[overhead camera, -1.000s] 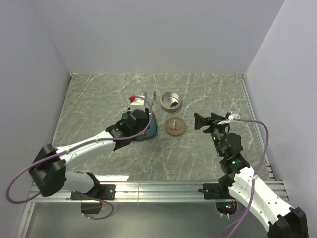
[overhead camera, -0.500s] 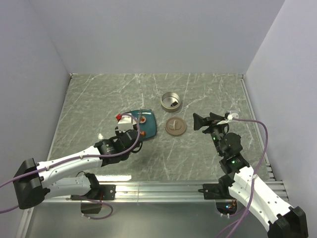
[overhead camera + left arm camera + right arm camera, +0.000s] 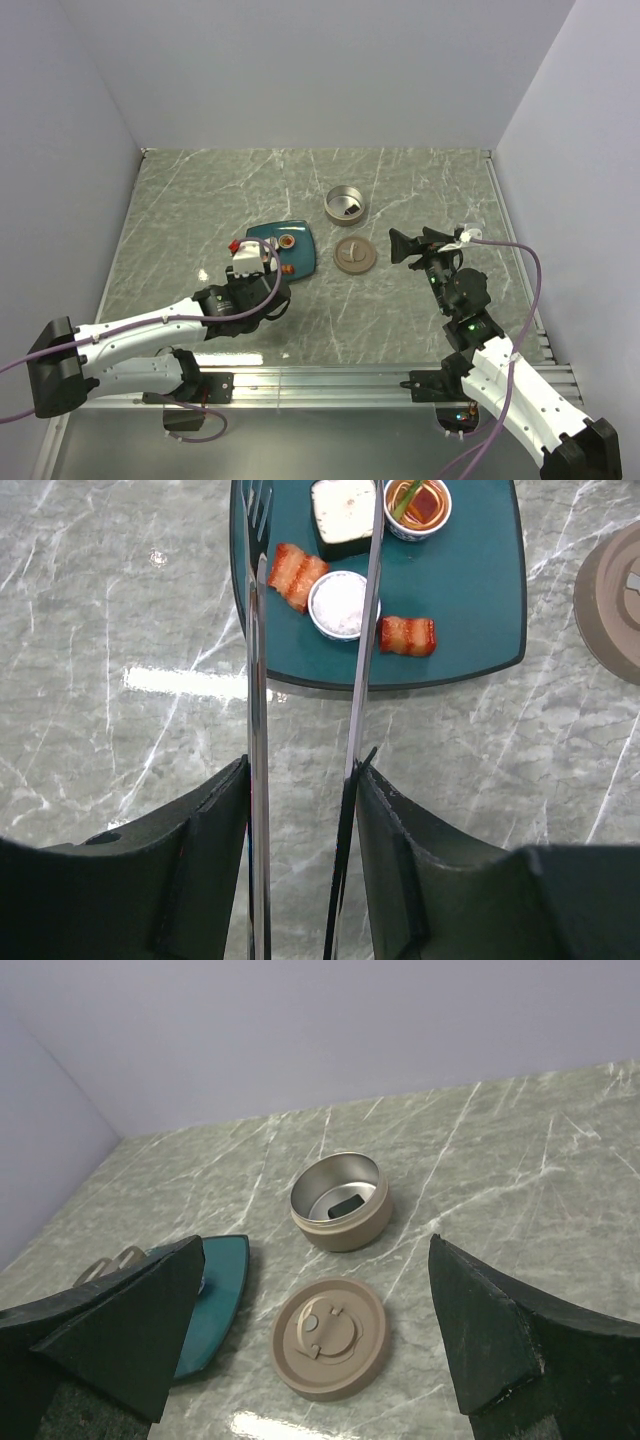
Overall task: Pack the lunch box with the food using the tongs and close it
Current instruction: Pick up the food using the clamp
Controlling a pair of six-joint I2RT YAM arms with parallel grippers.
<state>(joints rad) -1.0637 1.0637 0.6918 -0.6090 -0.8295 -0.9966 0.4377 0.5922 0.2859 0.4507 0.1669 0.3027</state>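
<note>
The left hand (image 3: 300,780), roughly half closed, pinched the tongs (image 3: 257,680) by the outer sides of their two arms, whose tips reached over the teal plate (image 3: 480,600). The right hand (image 3: 412,243) stood spread to its widest and held nothing, poised near the lid (image 3: 354,255).

The plate carried all the food visible: a white block (image 3: 343,515), a small cup of orange sauce (image 3: 418,502), a white round (image 3: 340,602) and two red-orange strips (image 3: 295,572), none gripped. The tong arms appeared to straddle the white round, though whether they touched anything could not be told.

The lunch box (image 3: 346,205) sat open on the worktop (image 3: 200,200), just beyond the plate's far corner. From the right wrist it showed only a dark rectangular patch on its floor, either a piece of food or a reflection. Its lid lay flat, apart from both tin and plate.

The likely trouble lay in the pinch. The pieces were small and close together, so closing the arms could nudge a neighbour or tip the sauce cup. A squeeze that was too light could drop the piece on the way to the tin. The slim arms could also twist or slide between the hand's fingers (image 3: 215,810), throwing the tips off their mark.
</note>
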